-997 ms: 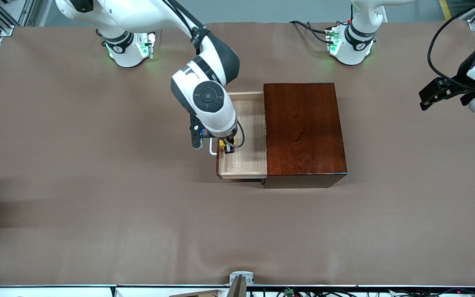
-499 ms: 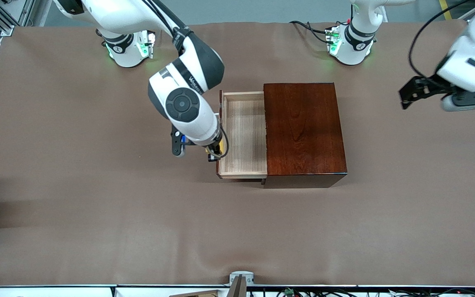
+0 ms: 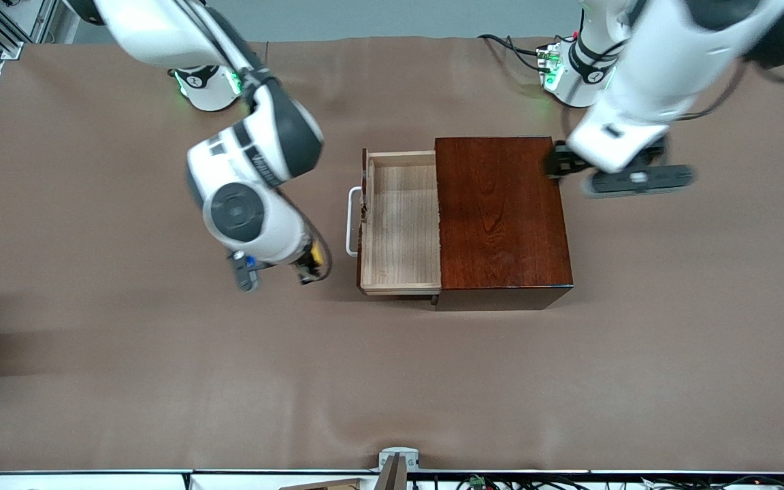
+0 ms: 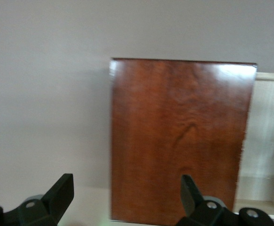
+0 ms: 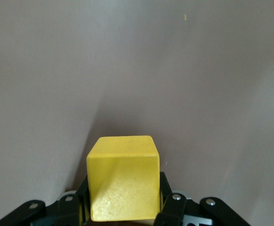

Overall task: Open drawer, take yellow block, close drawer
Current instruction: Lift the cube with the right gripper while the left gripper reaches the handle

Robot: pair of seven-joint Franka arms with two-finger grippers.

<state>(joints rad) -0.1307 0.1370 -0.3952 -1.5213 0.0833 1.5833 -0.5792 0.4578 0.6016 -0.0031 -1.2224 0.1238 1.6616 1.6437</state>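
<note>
The dark reddish-brown wooden box [image 3: 501, 218] stands mid-table. Its drawer [image 3: 402, 218] is pulled out toward the right arm's end, and its pale interior is empty. The white bar handle [image 3: 350, 221] is free. My right gripper [image 3: 309, 269] is shut on the yellow block [image 3: 316, 256] and holds it over the bare table beside the handle. In the right wrist view the block [image 5: 123, 181] fills the gap between the fingers [image 5: 171, 207]. My left gripper [image 3: 557, 163] is open and empty over the box's edge toward the left arm's end. The left wrist view shows the box top [image 4: 174, 136] and a strip of the drawer [image 4: 269, 127].
A brown cloth [image 3: 160, 381] covers the whole table. The arm bases [image 3: 208, 85] stand along the edge farthest from the front camera. A small metal fitting [image 3: 397, 459] sits at the table edge nearest that camera.
My right gripper lifted the yellow block out of the drawer and carried it past the handle, over the table. My left arm swung in from the table's end to the box.
</note>
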